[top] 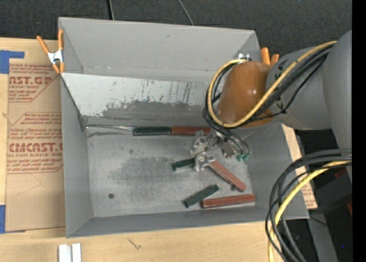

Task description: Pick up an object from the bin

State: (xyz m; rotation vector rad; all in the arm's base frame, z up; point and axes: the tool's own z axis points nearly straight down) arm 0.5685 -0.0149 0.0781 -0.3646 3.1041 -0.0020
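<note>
Gripper is low over the right-centre floor of the bin; opening is lost in the wrist clutter, can't tell, and no grasp is visible. Short green stick lies flat just left of it, long axis roughly left-right, right end slightly toward the back wall and meeting the gripper tip. Red bar runs diagonally just right of it. Green bar and low red bar sit nearer the front wall.

Cardboard at left: red print, partly cut, "CAST.GP"; below, "CAST ACRYLIC SHEET"; rest illegible
</note>
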